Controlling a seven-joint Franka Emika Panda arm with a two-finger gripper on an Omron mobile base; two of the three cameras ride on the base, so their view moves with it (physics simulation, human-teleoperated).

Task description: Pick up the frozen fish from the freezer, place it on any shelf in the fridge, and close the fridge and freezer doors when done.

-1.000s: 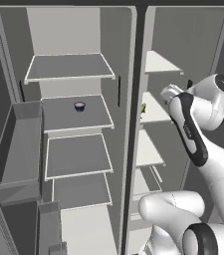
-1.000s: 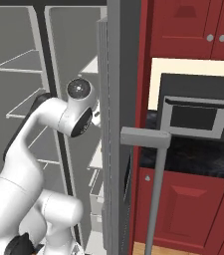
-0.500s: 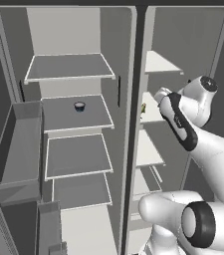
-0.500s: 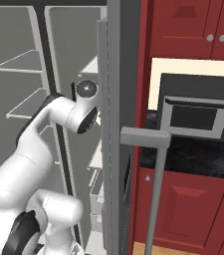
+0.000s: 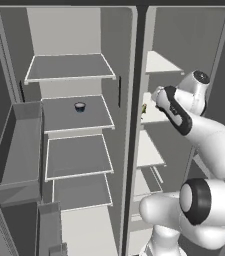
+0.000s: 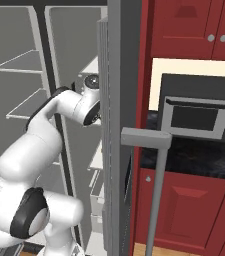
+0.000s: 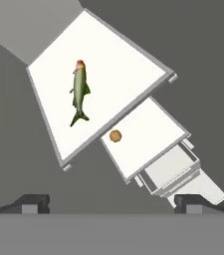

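We're early on: our fingers (image 7: 113, 203) stand wide apart, empty, above the frozen fish (image 7: 79, 93), lying at eleven o'clock on its white freezer shelf (image 7: 133, 64); grasping, fridge placement, door-closing remain

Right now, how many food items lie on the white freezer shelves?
2: the frozen fish on one white shelf, a small brown ball on the next shelf. Others may be hidden.

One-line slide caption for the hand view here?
Open gripper above the freezer's white shelf looks down on the frozen fish, with a small brown ball on the shelf below.
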